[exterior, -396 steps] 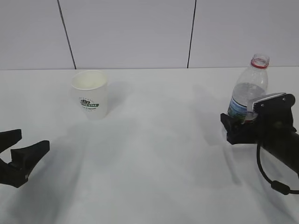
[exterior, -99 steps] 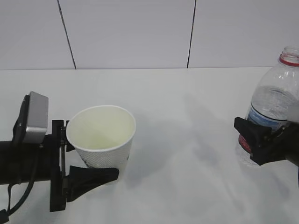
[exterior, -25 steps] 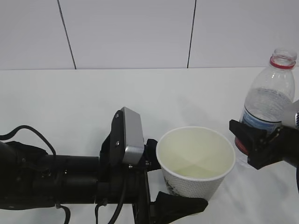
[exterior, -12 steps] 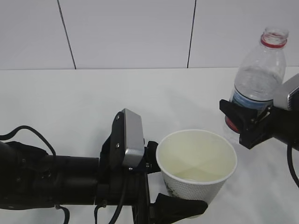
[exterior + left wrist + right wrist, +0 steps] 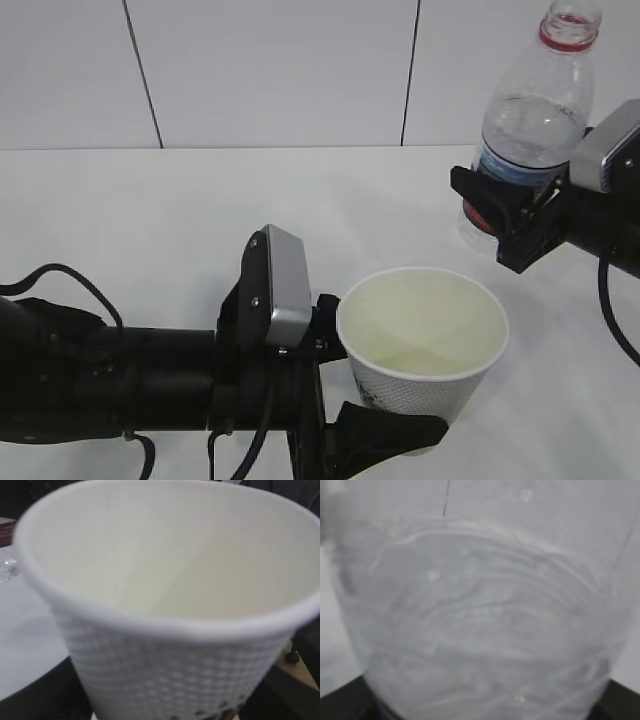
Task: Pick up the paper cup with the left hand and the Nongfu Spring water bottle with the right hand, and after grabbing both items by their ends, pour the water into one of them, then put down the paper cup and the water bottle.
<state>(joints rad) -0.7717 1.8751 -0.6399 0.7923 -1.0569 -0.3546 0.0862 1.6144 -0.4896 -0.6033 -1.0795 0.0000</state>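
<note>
The paper cup (image 5: 425, 345) is white with a dimpled wall and a cream inside, and no liquid shows in it. My left gripper (image 5: 388, 398) is shut on its lower part and holds it upright off the table, low in the middle. The cup (image 5: 165, 580) fills the left wrist view, with dark fingers (image 5: 30, 697) at its base. The Nongfu Spring water bottle (image 5: 533, 110), uncapped and nearly upright, hangs up and to the right of the cup. My right gripper (image 5: 500, 222) is shut on its labelled lower body. The water (image 5: 528, 130) sits inside the bottle (image 5: 480, 620); no stream is falling.
The white table (image 5: 150, 220) stretches behind and to the left of both arms. A pale panelled wall (image 5: 280, 70) stands at its far edge. The left arm's black body and its grey block (image 5: 280, 290) lie across the lower left of the exterior view.
The right gripper has carried the bottle upward and to the left, closer above the cup's right side. The left arm and the cup have moved to the right.
</note>
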